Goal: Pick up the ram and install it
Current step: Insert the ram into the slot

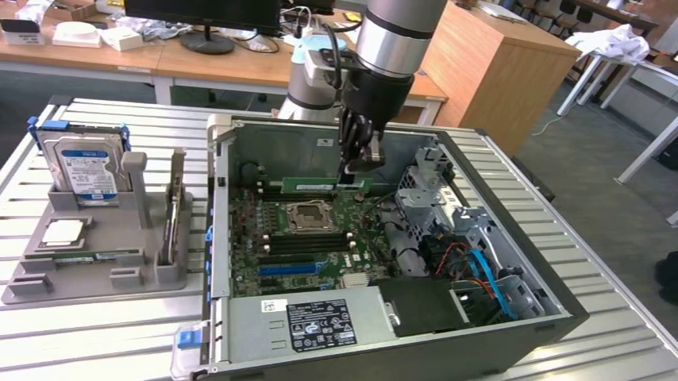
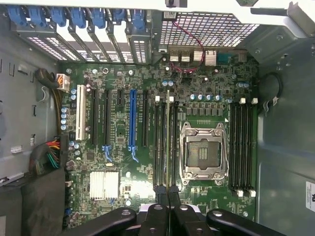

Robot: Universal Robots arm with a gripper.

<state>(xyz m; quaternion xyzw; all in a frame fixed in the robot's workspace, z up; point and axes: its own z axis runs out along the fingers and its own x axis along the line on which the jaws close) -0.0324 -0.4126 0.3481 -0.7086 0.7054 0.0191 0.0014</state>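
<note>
The ram (image 1: 317, 185) is a long green stick held on edge, level, above the motherboard (image 1: 278, 255) inside the open computer case. My gripper (image 1: 355, 170) is shut on its end toward the exterior view's right. In the wrist view the ram (image 2: 168, 142) appears edge-on as a thin line running out from my fingertips, and my gripper (image 2: 168, 197) is closed tight around it. It lines up over the black memory slots (image 2: 161, 147) beside the empty processor socket (image 2: 203, 150). A second thin stick (image 1: 171, 213) stands on edge in the grey holder.
The grey holder (image 1: 148, 278) on the slatted table at the exterior view's left carries a blue-and-white hard drive (image 1: 85, 171) and a small silver chip (image 1: 63, 232). Case walls, a drive cage (image 1: 429, 186), cables (image 1: 482, 266) and the power supply (image 1: 307, 321) surround the board.
</note>
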